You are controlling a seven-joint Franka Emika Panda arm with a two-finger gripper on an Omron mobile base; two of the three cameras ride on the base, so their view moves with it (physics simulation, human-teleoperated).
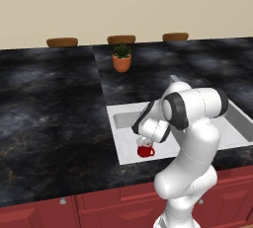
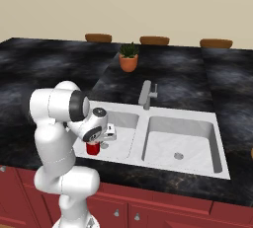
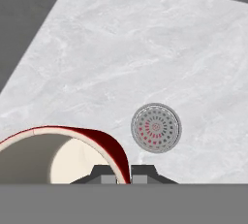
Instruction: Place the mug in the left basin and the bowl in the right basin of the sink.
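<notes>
— While the arm bends low over the sink (image 2: 222, 170), where is the mug (image 1: 145, 150)?
— It hangs inside the left basin (image 2: 126, 123), near the front wall, the drain (image 3: 156, 127) just beside it.
— And the pincer (image 3: 124, 173)?
— Clamped on the mug's red rim, one finger (image 3: 104, 173) inside, one outside.
— Anything on the worktop (image 1: 49, 108)?
— A potted plant (image 2: 128, 57) behind the faucet (image 2: 147, 94).

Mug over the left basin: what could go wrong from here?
The gripper pinches just the mug's thin rim, so it may slip or tip on release. From the base views I can't tell whether the mug touches the left basin floor; opening early might drop it. It hangs near the basin's front-left corner, so it might catch the wall.
</notes>
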